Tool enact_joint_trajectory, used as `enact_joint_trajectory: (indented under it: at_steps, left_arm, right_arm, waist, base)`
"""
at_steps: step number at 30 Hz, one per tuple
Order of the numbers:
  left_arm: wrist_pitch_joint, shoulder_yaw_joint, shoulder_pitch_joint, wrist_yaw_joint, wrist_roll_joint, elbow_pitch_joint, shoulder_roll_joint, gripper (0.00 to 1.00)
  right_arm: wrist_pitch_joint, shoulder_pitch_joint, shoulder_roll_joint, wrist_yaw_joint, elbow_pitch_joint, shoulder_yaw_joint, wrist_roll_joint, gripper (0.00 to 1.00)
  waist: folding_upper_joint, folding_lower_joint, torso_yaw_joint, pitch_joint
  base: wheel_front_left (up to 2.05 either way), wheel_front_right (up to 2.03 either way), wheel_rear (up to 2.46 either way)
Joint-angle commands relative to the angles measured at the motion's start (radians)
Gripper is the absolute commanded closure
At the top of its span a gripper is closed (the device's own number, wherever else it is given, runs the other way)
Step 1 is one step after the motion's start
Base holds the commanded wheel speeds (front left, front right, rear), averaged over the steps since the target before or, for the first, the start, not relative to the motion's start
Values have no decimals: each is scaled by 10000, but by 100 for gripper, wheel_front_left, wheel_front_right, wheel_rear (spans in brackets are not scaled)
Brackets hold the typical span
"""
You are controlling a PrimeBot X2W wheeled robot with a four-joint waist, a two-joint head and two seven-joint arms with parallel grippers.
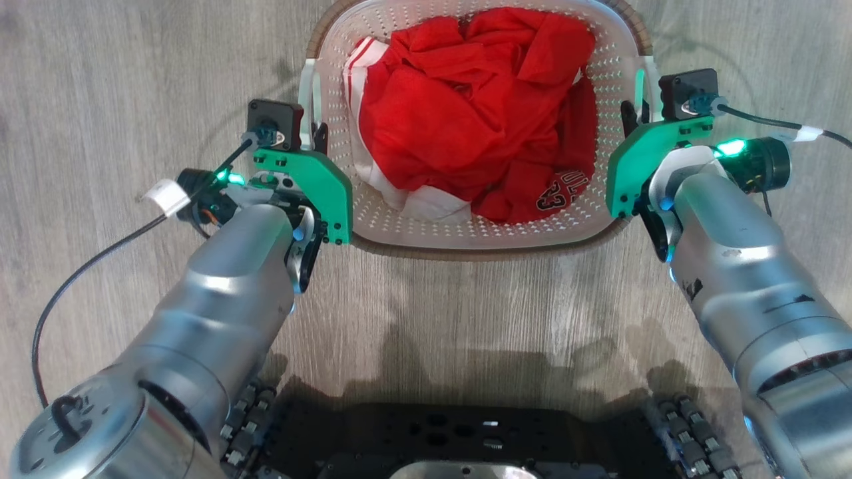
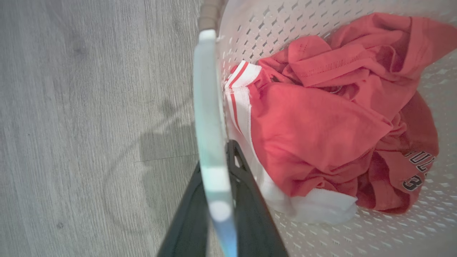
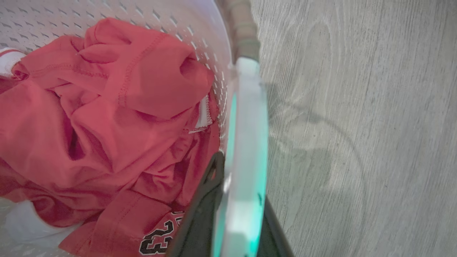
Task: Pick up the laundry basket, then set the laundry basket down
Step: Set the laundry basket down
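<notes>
Squarely between both jaws: laundry basket (image 1: 492, 233), handles (image 2: 210, 107) pinched.

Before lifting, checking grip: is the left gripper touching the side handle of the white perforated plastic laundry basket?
Touching. The left wrist view shows the left gripper gripping both sides of the white handle of the laundry basket.

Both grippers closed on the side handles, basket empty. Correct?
Not empty. The laundry basket holds crumpled red clothing with white trim, as the head view shows. The rest stands: the left gripper is closed on the left handle, and the right gripper on the right handle.
</notes>
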Motion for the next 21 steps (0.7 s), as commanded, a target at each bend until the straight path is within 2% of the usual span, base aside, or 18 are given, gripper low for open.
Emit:
enact_joint_trajectory:
  at_steps: [1, 14, 15, 16, 17, 18, 19, 20, 21]
  left_arm:
    - [-92, 21, -100, 54, -46, 75, 371, 100]
    - [-93, -200, -145, 135, -264, 91, 371, 100]
    - [-93, -211, -146, 148, -282, 93, 371, 100]
    - [-93, -221, -145, 164, -299, 97, 371, 100]
    - [-93, -225, -142, 186, -319, 102, 371, 80]
    - [-93, -229, -137, 208, -338, 106, 371, 71]
    - [-93, -235, -129, 222, -356, 110, 371, 71]
    - [-93, -237, -123, 239, -377, 120, 371, 53]
    - [-93, -240, -119, 252, -396, 131, 371, 12]
  right_arm:
    - [-29, 399, 80, -19, -8, 142, -175, 100]
    - [21, 421, 82, -19, -8, 192, -122, 100]
    - [21, 423, 82, -19, -8, 198, -116, 97]
    - [18, 426, 82, -19, -8, 202, -109, 89]
    - [13, 432, 83, -19, -8, 202, -105, 77]
    - [8, 441, 83, -19, -8, 201, -102, 62]
    - [5, 451, 83, -19, -8, 202, -99, 52]
    - [4, 460, 83, -19, -8, 202, -99, 22]
    - [3, 465, 83, -19, -8, 204, -99, 0]
  waist:
    - [0, 0, 7, 7]
    - [0, 0, 15, 35]
    - [0, 0, 16, 33]
    - [0, 0, 14, 27]
    - [0, 0, 12, 18]
    - [0, 0, 10, 6]
    - [0, 0, 8, -11]
    - [0, 0, 6, -32]
    - [0, 0, 3, -54]
  base:
    - [0, 0, 0]
    - [0, 0, 0]
    - [0, 0, 0]
    - [0, 0, 0]
    - [0, 0, 0]
    - [0, 0, 0]
    - [0, 0, 0]
    - [0, 0, 0]
    - [0, 0, 0]
